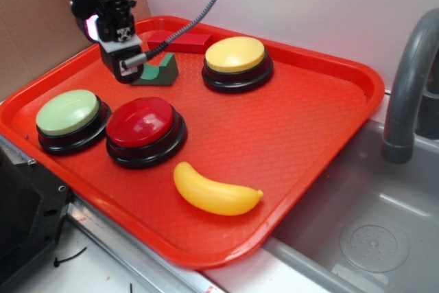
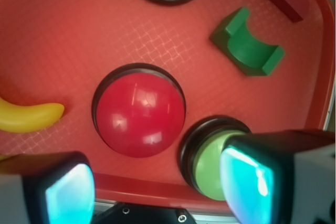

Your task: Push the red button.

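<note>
The big shiny round red button [image 1: 142, 123] sits on the red plastic tray [image 1: 302, 128], between the green button [image 1: 68, 112] and yellow banana [image 1: 216, 191]; it looks hard and slippery, so press its top; the tool [image 2: 157, 187] hangs open, holding nothing.

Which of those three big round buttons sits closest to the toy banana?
The red button, in the middle of the tray's front side. The banana lies just in front of it, while the pale green button and the yellow button are farther off.
</note>
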`<state>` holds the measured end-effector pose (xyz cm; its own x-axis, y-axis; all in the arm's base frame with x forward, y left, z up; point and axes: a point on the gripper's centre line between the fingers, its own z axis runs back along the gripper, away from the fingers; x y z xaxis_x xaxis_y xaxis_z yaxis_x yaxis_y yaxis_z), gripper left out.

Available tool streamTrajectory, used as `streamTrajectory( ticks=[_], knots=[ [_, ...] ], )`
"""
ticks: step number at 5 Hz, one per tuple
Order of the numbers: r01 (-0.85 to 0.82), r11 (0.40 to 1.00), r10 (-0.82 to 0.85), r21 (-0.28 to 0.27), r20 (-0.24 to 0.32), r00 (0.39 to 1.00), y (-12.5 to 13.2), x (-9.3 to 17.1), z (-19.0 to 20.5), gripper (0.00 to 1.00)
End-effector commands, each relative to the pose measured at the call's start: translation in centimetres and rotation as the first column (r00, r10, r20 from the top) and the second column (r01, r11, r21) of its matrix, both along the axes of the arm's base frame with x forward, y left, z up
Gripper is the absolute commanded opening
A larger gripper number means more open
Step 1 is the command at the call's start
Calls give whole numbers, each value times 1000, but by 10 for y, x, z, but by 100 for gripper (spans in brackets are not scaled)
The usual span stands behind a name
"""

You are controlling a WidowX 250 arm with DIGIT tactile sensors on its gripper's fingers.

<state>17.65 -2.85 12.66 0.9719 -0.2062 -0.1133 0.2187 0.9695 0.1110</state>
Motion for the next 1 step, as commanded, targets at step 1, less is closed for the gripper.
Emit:
streamTrajectory(
  ticks=[1],
  knots=[
    [-29,1000,27,12,125,992,-2,-2,26,100]
  ],
)
